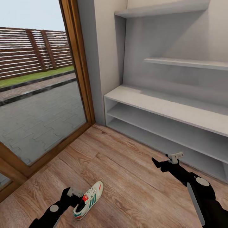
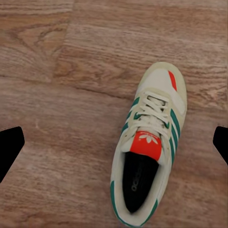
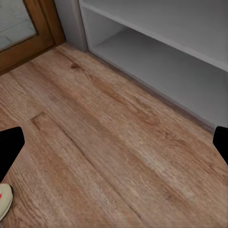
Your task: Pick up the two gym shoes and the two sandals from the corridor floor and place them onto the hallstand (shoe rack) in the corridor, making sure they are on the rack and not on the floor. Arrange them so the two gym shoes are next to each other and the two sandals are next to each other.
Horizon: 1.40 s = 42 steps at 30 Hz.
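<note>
My left claw (image 1: 71,192) hangs released over the gym shoe (image 2: 148,147) – light, I judge, soft-sided but stiff-soled – so I'd pinch across its padded heel collar

A wood-framed glass door (image 1: 41,95) shows paving and a slatted fence (image 1: 31,50) beside a pale wall (image 1: 104,47).

One cream-white lace-up gym shoe (image 1: 89,200) with green side stripes, a red-orange tongue patch and white laces lies upright on its sole on the light brown wood-plank corridor floor (image 1: 126,177), just beside my left arm. The pale grey-white hallstand (image 1: 164,110) stands against the wall, well apart from it, its low shelf bays open.
</note>
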Tool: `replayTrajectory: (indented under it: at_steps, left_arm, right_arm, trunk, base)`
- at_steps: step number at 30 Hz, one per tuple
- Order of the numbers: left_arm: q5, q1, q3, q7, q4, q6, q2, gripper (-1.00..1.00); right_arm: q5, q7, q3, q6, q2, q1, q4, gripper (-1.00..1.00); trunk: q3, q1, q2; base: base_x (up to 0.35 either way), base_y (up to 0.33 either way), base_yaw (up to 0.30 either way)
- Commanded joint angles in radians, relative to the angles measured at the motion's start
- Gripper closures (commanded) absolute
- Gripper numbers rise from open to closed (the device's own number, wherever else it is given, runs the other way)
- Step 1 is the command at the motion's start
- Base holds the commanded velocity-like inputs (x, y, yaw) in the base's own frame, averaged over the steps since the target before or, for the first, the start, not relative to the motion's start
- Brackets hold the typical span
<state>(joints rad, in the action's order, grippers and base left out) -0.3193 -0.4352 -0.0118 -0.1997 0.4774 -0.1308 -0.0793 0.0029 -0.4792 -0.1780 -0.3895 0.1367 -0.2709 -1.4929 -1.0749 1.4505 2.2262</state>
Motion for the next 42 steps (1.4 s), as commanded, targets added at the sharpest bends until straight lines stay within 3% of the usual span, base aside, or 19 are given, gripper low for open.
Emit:
replayTrajectory:
  at_steps: [1,39,42]
  left_arm:
    - [-0.007,0.000,-0.002,-0.003,0.000,-0.004,0.000,-1.00]
    - [-0.007,0.000,-0.001,-0.010,-0.005,-0.003,-0.005,-1.00]
    - [-0.007,0.000,-0.001,-0.010,-0.006,-0.004,-0.005,-1.00]
  right_arm:
    - [0.000,-0.005,-0.001,-0.006,0.000,-0.001,-0.001,-1.00]
    - [0.000,-0.005,-0.001,-0.006,0.000,-0.001,0.000,-1.00]
    - [0.000,-0.005,-0.001,-0.006,0.000,-0.001,0.000,-1.00]
  trunk:
    - [-0.006,0.004,0.008]
    - [-0.184,0.149,0.274]
    - [-0.200,0.151,0.275]
  base:
    - [0.000,0.000,0.000]
    - [0.000,0.000,0.000]
    - [0.000,0.000,0.000]
